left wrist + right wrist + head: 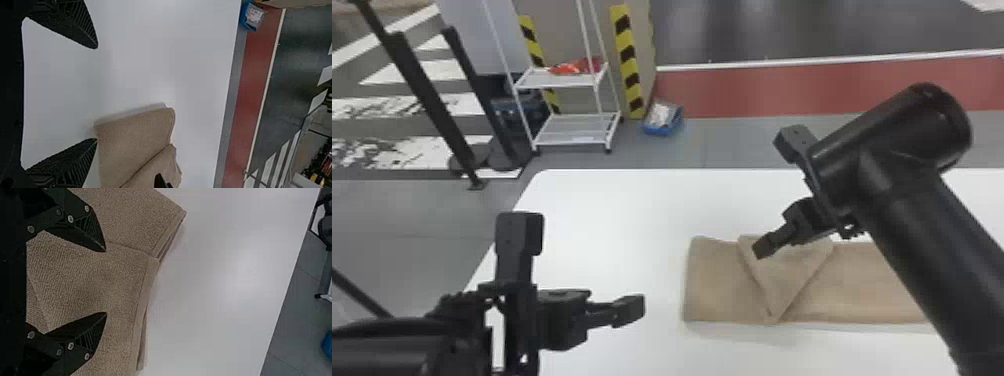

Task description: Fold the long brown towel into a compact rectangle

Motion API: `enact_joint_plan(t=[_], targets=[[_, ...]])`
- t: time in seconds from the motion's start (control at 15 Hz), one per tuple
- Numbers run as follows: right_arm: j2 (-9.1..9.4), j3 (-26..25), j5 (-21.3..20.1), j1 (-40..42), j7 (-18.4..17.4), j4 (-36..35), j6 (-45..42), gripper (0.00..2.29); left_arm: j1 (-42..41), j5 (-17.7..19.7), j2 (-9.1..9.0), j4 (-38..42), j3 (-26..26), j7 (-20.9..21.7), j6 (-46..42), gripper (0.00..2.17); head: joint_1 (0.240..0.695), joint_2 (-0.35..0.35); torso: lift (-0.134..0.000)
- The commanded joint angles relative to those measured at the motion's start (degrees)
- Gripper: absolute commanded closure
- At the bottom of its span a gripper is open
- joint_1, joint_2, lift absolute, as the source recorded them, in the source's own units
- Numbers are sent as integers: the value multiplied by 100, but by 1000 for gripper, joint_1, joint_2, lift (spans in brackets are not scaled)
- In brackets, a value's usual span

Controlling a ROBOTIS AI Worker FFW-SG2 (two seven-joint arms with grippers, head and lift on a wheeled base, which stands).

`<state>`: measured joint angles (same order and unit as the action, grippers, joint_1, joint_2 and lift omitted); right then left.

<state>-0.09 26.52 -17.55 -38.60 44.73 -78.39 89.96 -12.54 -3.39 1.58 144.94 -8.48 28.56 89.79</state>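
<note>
We log the brown towel (714, 285) flat on the white table (602, 210), a triangular flap (789, 265) over it. Left gripper (575, 271): left of the towel, jaws wide, nothing held. Right gripper (778, 192): over the towel, jaws well apart, nothing held; contact we cannot tell. We see tabletop beyond the towel's far edge and off its left end, towards the table's left edge. Head view gives us the flap's point, robot-side; right wrist view, stitched hem (143, 301) and layered edges.
</note>
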Motion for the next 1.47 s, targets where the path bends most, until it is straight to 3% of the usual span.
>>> enact_joint_plan(t=[0.0,0.4,0.87,1.4], targets=[[14,346,-82,-165,0,149,12,336,-29,58,9,0,-40,0,24,36,695,181,-124],[14,776,-161,-200,9,334,12,333,-73,146,9,0,-181,27,24,36,695,191,-124],[14,741,94,-103,71,246,12,309,-73,146,9,0,-190,35,24,36,695,207,-124],[14,1189,-108,-314,352,395,12,313,-99,163,9,-9,-242,35,24,36,695,225,-124]])
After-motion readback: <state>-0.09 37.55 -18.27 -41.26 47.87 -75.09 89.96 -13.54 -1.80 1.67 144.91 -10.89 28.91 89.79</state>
